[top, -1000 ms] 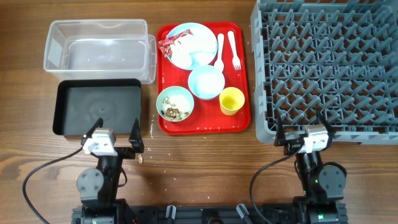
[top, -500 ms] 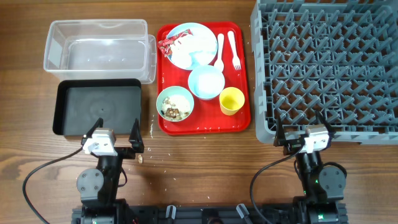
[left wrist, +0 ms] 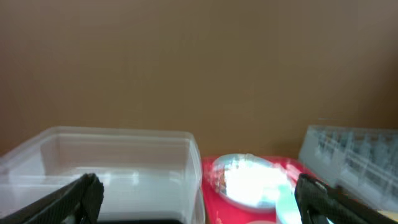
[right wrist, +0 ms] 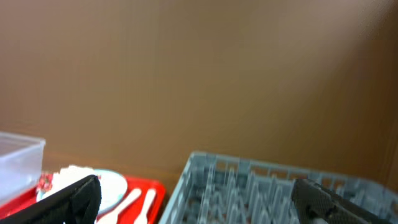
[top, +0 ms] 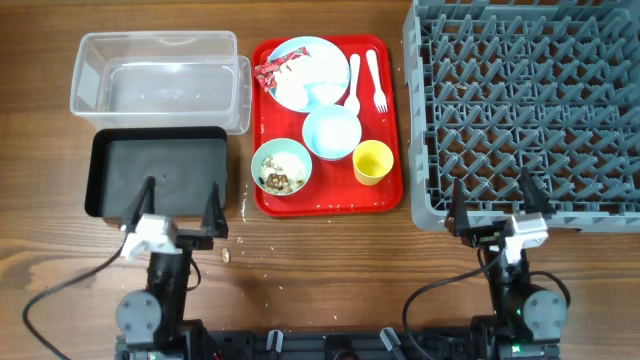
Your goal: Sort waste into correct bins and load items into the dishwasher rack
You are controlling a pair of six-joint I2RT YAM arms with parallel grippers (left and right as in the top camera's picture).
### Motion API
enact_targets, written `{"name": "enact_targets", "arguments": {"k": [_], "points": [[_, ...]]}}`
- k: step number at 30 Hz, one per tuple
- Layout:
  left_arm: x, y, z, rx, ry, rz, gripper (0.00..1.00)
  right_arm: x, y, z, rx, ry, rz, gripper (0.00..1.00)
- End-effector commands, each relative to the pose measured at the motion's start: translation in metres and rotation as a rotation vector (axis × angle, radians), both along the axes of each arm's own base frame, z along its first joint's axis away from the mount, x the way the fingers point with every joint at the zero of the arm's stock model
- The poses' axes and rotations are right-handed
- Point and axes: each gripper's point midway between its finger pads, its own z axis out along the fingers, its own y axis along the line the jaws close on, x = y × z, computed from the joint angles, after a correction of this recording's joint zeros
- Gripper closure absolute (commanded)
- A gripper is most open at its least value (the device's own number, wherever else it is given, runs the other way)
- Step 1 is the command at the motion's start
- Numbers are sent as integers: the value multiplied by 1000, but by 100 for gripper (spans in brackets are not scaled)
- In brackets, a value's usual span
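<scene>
Nothing is done yet: clear tub point(top: 100, 50), black tray point(top: 100, 165) and dishwasher rack point(top: 520, 100) sit empty, dishes point(top: 331, 132) and red wrapper point(top: 272, 68) lie on the red serving tray point(top: 265, 198), and left gripper point(top: 180, 190) and right gripper point(top: 490, 188) are spread wide, holding nothing.

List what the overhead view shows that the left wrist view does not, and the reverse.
Only overhead: the pale green bowl and the yellow cup. Only left wrist: the brown wall behind the table. Both: the clear tub, the red tray, the blue plate, the light blue bowl and the grey rack.
</scene>
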Motion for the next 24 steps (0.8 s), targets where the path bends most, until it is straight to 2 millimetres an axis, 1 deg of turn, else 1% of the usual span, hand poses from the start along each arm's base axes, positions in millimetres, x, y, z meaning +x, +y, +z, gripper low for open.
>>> {"name": "enact_targets", "arguments": {"k": [1, 5, 8, 12, 16, 20, 24], "points": [[-8, -1, 25, 0, -109, -7, 0, -13, 4, 36, 13, -103, 26, 0], [-15, -1, 45, 5, -185, -8, 0, -23, 3, 61, 16, -177, 27, 0], [-21, -2, 61, 8, -229, -7, 0, -35, 2, 84, 14, -261, 24, 0], [-34, -2, 89, 14, -307, -7, 0, -49, 2, 114, -28, -355, 2, 1], [-48, -3, 120, 18, -377, -7, 0, -57, 4, 144, -73, -401, -7, 0], [-54, -4, 148, 20, -408, -7, 0, -57, 14, 170, -184, -433, -2, 0], [-49, -3, 175, 30, -404, -2, 0, -42, 18, 194, -203, -411, 13, 0]]}}
